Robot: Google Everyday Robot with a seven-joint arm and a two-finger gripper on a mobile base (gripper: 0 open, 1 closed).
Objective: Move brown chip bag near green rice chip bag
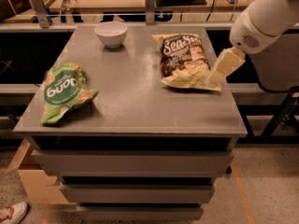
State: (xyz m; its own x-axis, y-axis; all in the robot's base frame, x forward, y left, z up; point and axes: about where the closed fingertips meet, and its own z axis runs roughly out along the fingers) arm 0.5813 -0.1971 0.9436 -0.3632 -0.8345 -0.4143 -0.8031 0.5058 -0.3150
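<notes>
The brown chip bag [183, 59] lies flat at the back right of the grey table [131, 101], its "Sea Salt" lettering facing up. The green rice chip bag [64, 91] lies at the table's left side, far from the brown bag. My gripper [223, 67] hangs from the white arm [268, 15] at the right, over the table's right edge, just beside the brown bag's lower right corner. It holds nothing.
A white bowl [111, 33] stands at the back of the table, left of the brown bag. A workbench with cables runs behind. Drawers sit under the tabletop. A wooden box [32, 181] and a shoe [11, 213] are on the floor at left.
</notes>
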